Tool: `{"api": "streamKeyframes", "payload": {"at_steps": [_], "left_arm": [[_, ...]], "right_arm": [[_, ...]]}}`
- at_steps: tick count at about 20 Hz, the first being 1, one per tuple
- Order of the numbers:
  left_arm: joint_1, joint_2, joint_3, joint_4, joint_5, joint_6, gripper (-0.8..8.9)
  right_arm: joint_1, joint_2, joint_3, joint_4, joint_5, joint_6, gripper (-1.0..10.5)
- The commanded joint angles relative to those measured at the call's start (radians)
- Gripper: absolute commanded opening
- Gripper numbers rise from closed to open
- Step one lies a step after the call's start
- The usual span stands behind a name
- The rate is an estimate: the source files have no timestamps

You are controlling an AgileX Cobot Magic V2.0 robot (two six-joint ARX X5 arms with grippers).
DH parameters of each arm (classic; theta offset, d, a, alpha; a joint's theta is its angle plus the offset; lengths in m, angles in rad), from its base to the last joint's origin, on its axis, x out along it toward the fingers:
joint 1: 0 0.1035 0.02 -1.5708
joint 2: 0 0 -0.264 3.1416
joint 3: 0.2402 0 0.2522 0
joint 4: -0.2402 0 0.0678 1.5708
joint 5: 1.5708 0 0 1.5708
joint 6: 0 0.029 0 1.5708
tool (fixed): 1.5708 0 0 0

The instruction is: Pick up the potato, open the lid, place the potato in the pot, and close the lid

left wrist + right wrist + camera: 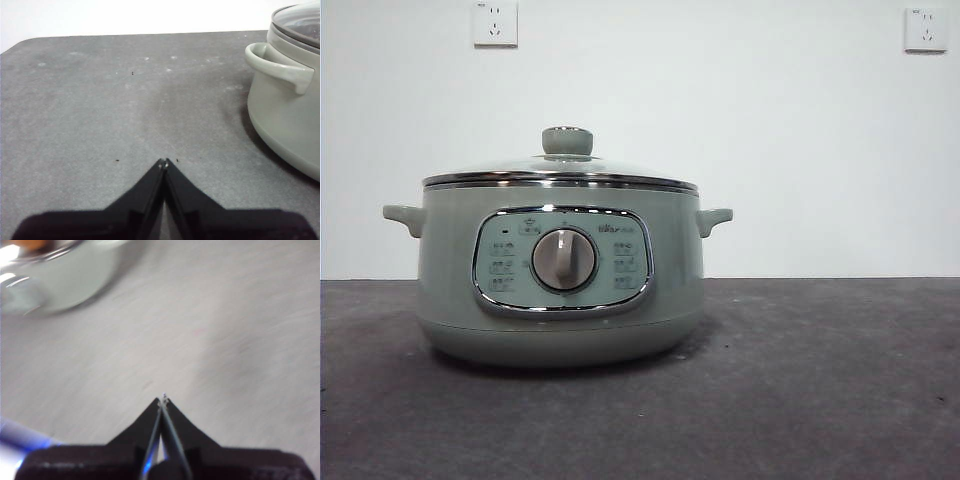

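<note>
The pale green pot (560,300) stands on the dark table, left of centre in the front view. Its glass lid (560,166) sits closed on the rim, green knob (567,140) on top. My left gripper (164,162) is shut and empty, low over the table, with the pot's side handle (277,67) and the lid (300,22) off to one side. My right gripper (163,399) is shut and empty in a blurred picture, away from the pot (65,280). A blurred orange-brown patch (31,244) at the pot's top may be the potato. It does not show elsewhere.
Grey tabletop (820,380) stretches to the right of the pot and in front of it. A white wall with two sockets (495,22) stands behind. No arm shows in the front view.
</note>
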Motion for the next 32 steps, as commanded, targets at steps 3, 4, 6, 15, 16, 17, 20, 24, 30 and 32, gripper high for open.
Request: {"api": "streamKeyframes", "payload": {"at_steps": [3,4,6,15,16,17,20,24,30,32], "left_arm": [[0.003,0.002,-0.011,0.006,0.004,0.009,-0.03],[0.003,0.002,-0.011,0.006,0.004,0.009,-0.03],[0.003,0.002,-0.011,0.006,0.004,0.009,-0.03],[0.003,0.004,-0.011,0.006,0.004,0.009,-0.03],[0.003,0.004,-0.011,0.006,0.004,0.009,-0.03],[0.003,0.004,-0.011,0.006,0.004,0.009,-0.03],[0.003,0.004,-0.011,0.006,0.004,0.009,-0.03],[0.003,0.005,-0.011,0.006,0.004,0.009,-0.03],[0.003,0.007,-0.011,0.006,0.004,0.009,-0.03],[0.003,0.010,-0.011,0.006,0.004,0.009,-0.03]], "right_arm": [[-0.220,-0.207,-0.436,0.666,0.003,-0.141,0.0],[-0.288,-0.282,-0.576,0.872,-0.020,-0.114,0.0],[-0.400,-0.414,-0.797,1.172,-0.096,-0.097,0.0],[-0.685,-0.792,-1.159,1.292,-0.162,-0.133,0.0],[-0.696,-0.811,-1.167,1.274,-0.168,-0.145,0.0],[-0.701,-0.823,-1.172,1.263,-0.171,-0.153,0.0],[-0.702,-0.863,-1.191,1.237,-0.172,-0.172,0.0],[-0.702,-0.908,-1.209,1.179,-0.200,-0.183,0.0],[-0.702,-0.921,-1.209,1.050,-0.224,-0.211,0.0],[-0.702,-0.922,-1.209,1.050,-0.232,-0.238,0.0]]}}
